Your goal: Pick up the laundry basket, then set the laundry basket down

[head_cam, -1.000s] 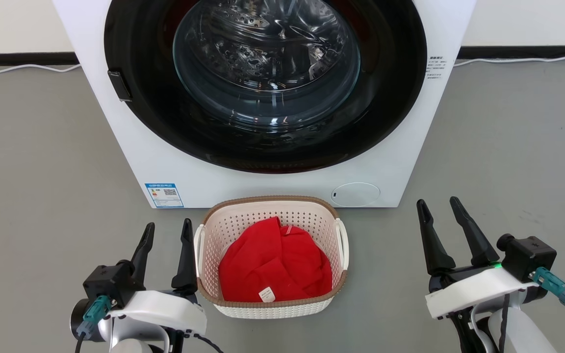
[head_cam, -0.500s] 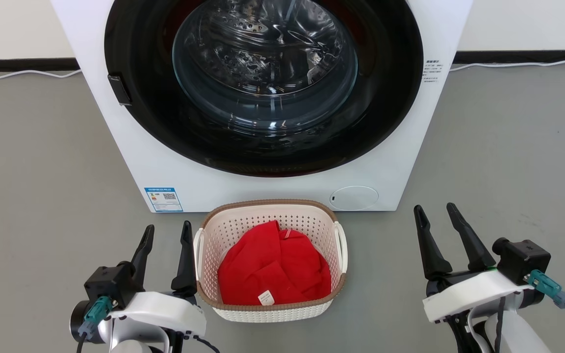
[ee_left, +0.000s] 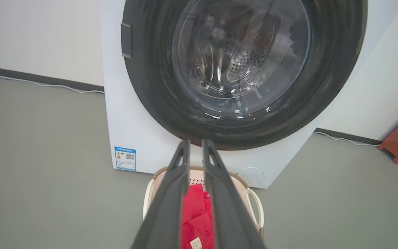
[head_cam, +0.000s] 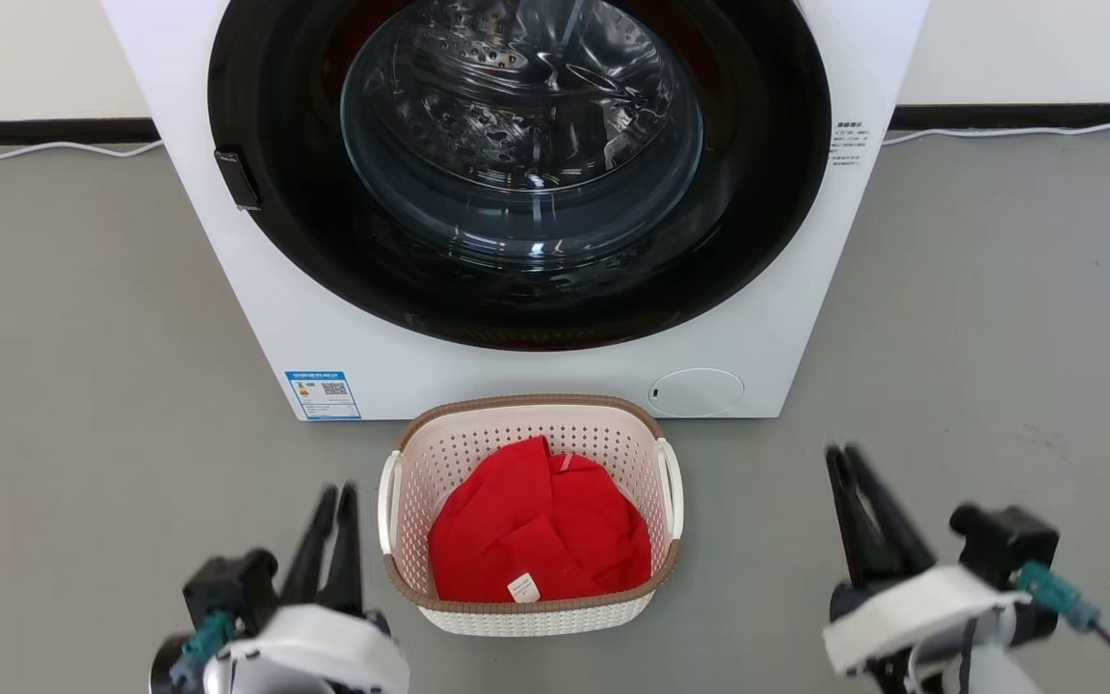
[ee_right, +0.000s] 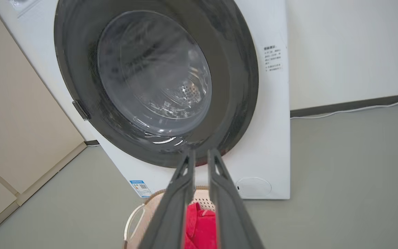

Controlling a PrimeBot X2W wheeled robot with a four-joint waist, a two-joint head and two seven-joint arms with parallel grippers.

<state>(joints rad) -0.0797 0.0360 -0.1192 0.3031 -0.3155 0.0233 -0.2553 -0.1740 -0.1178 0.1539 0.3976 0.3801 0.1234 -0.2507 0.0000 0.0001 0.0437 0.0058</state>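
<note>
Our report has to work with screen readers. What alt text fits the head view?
A cream laundry basket holding a red garment sits on the grey floor before a white washing machine. The left hand and right hand flank it, empty and nearly closed.

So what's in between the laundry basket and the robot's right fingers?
Nothing but bare grey floor. The head view shows the laundry basket sitting apart from the right fingers, with just open floor between them.
</note>
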